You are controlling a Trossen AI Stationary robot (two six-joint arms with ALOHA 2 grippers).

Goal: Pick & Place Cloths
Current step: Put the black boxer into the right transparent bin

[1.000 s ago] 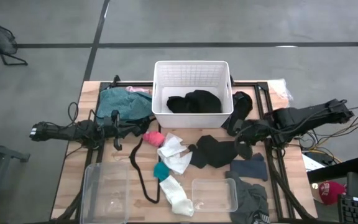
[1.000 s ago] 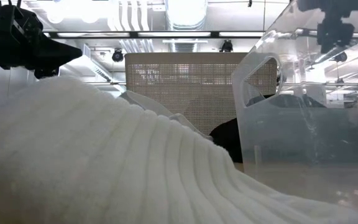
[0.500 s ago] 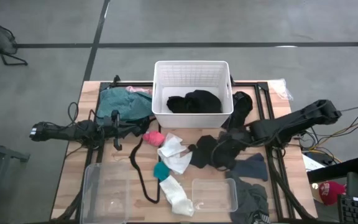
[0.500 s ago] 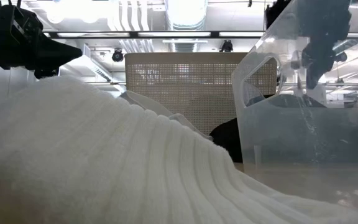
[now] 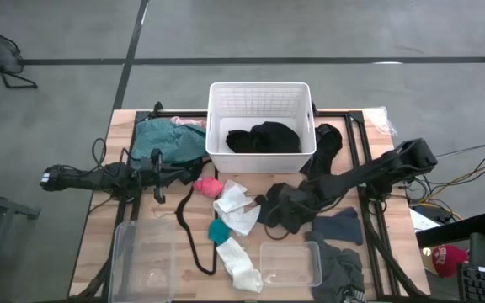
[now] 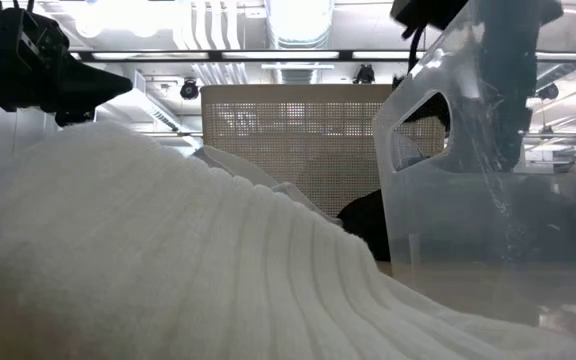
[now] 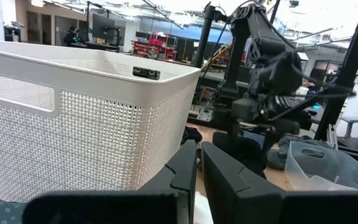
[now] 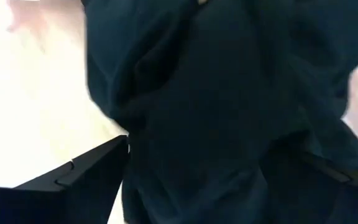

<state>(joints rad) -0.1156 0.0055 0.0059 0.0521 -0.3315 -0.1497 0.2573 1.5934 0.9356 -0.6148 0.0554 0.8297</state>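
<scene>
A black cloth (image 5: 286,208) lies spread on the table in front of the white basket (image 5: 260,102), which holds another black piece (image 5: 263,137). My right gripper (image 5: 291,202) is open and low over the spread cloth. In the right wrist view the cloth (image 8: 222,112) bulges between its fingers (image 8: 79,177). My left gripper (image 7: 198,163) is shut and waits at the table's left, beside the teal garment (image 5: 165,140). White socks (image 5: 236,209), a pink bit (image 5: 208,185) and a teal bit (image 5: 218,230) lie in the middle of the table. My right gripper comes at the black cloth slanting down from the table's right, one finger on either side of a raised bunch near its middle (image 8: 185,143). I cannot tell whether the fingers touch it. The cloth lies on the table.
Two clear plastic tubs (image 5: 146,259) (image 5: 291,263) stand at the near edge, and a thin black cord loop (image 5: 187,229) lies between them. Dark grey pieces (image 5: 339,225) (image 5: 342,271) lie near right. Another black piece (image 5: 327,141) hangs by the basket's right side. A white sock (image 6: 168,260) fills the low view.
My right gripper has travelled from the table's right toward its middle and come down over the black cloth in front of the basket. The left arm has kept still.
</scene>
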